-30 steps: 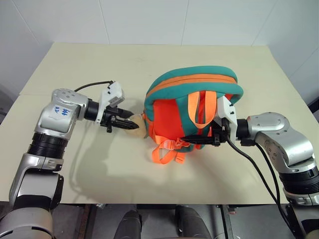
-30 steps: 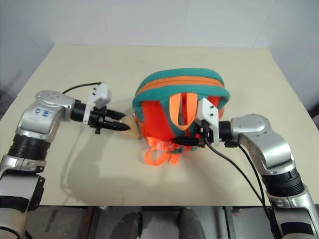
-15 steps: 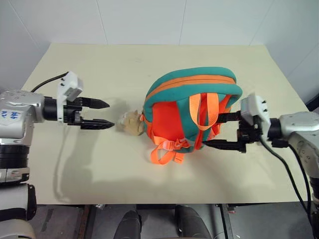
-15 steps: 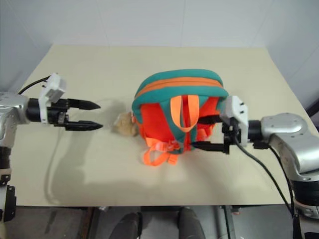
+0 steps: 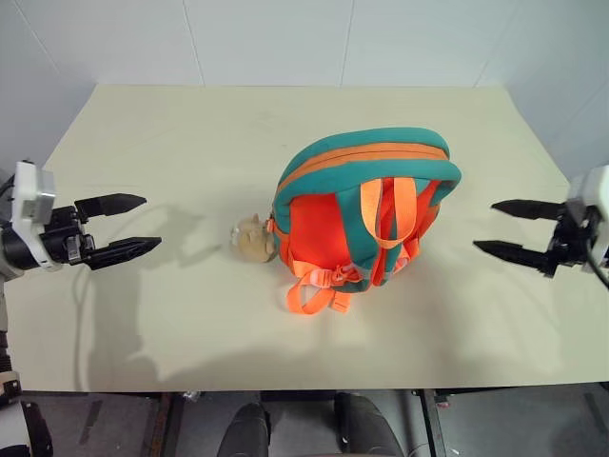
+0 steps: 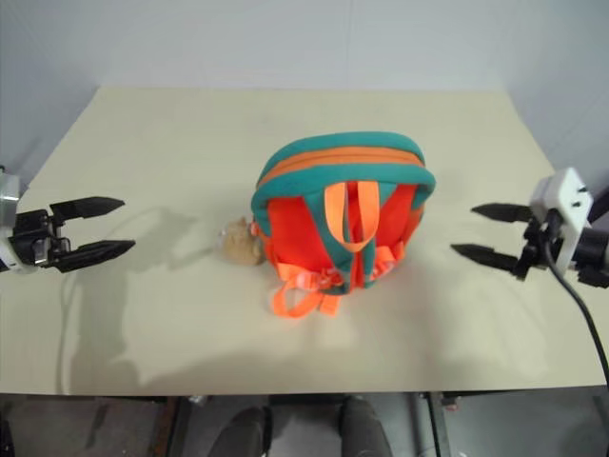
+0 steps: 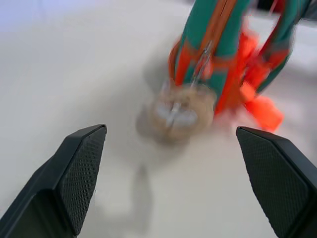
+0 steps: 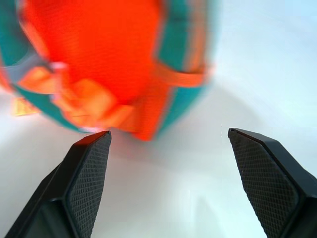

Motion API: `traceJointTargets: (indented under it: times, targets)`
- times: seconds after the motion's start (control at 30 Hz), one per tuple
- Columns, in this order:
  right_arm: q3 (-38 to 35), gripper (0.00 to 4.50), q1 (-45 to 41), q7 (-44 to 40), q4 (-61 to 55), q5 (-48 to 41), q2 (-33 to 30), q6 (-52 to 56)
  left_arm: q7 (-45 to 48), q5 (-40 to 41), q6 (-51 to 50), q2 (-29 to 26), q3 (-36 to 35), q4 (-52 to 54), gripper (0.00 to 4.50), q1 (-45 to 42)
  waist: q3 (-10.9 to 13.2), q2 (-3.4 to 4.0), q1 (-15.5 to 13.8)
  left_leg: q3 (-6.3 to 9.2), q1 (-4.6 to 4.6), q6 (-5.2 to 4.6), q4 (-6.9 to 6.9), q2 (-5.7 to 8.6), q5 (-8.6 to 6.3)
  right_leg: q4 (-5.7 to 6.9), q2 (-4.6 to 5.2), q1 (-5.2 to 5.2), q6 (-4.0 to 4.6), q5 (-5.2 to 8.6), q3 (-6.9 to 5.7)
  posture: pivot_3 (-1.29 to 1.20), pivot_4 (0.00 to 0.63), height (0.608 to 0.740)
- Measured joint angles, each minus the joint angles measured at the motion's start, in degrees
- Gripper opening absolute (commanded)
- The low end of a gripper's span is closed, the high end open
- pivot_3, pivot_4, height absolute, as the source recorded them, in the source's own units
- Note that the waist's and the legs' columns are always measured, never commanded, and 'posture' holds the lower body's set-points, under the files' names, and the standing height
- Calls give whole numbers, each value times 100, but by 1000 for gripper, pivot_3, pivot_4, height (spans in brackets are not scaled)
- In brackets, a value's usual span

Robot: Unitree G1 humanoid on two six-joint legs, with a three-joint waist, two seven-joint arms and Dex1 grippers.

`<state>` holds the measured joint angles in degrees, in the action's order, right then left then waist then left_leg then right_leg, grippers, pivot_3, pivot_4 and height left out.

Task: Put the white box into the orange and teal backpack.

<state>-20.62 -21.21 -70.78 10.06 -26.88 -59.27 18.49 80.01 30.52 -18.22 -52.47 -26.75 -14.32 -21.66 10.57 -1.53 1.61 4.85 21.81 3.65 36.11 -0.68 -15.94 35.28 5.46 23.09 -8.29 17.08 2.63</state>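
The orange and teal backpack [image 5: 366, 214] stands upright in the middle of the beige table [image 5: 190, 133], its zipper shut and orange straps facing me. A tan plush toy [image 5: 250, 238] hangs at its left side. My left gripper [image 5: 131, 226] is open and empty near the table's left edge, well apart from the backpack. My right gripper [image 5: 507, 228] is open and empty to the right of the backpack, also clear of it. The white box is out of view. In the left wrist view the backpack [image 7: 223, 44] and toy [image 7: 178, 111] lie ahead of the spread fingers.
White walls rise behind the table [image 6: 285, 114]. The table's front edge runs well below the backpack's loose orange strap loops [image 5: 314, 290].
Both grippers have drawn outward from the backpack, the left one leftward off the plush toy, the right one rightward off the straps, and both have opened wide. The backpack stays upright.
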Motion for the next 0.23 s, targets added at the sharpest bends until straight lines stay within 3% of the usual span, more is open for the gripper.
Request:
traceJointTargets:
  times: [0.1,0.23]
  targets:
    - [13,4500,-268,-6,444,119,-29,-156,113,91,152,16,-78,19,4465,385,4,6,7,-16,-54,-3,-18,-4,-2,-11,-1,-44,5,3,10,0,150,740]
    - [105,4500,-544,-4,680,196,-72,-256,183,315,255,70,-274,126,4465,684,5,8,15,-28,-58,-10,-17,-8,-9,-16,-2,-45,4,2,19,0,150,740]
